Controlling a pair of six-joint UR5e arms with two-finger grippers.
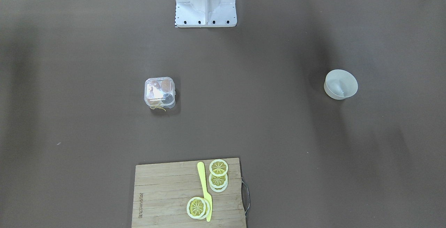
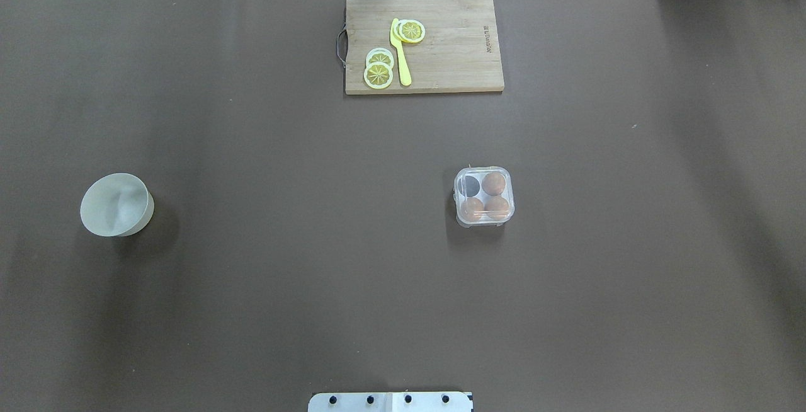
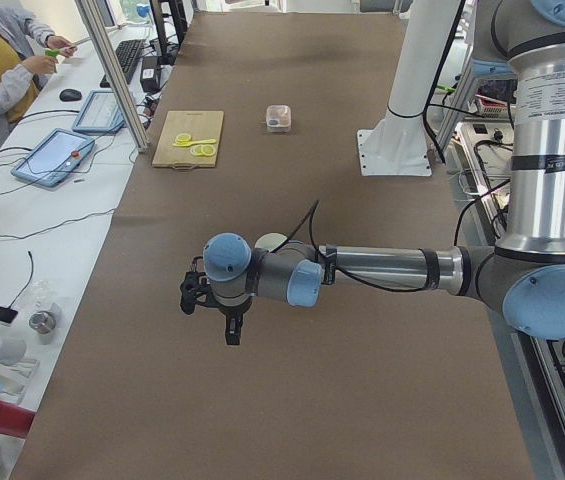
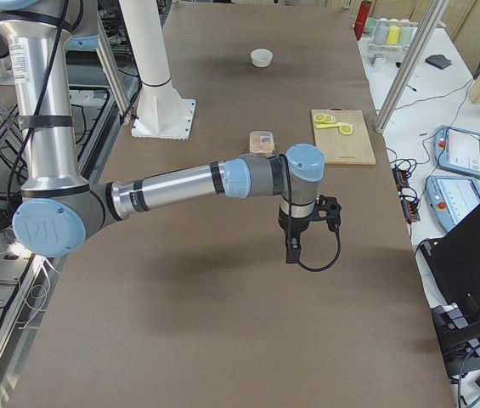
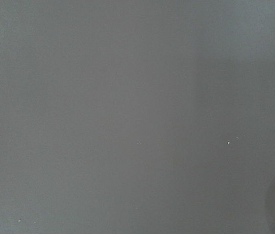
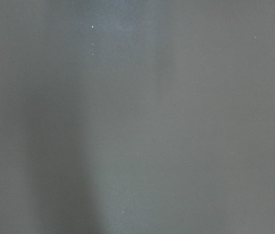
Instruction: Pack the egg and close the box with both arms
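Left gripper [image 3: 231, 330] and right gripper [image 4: 291, 250], black and two-fingered, hang above the brown table [image 2: 252, 286]; their opening cannot be told. One clear plastic four-cell box [image 2: 484, 169] holds three smooth brown oval eggs [image 2: 494, 183].

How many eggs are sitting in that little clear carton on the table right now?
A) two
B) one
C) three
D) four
C: the overhead view shows the egg carton with three brown eggs in three cells, while the fourth cell looks dark, with no egg in it.
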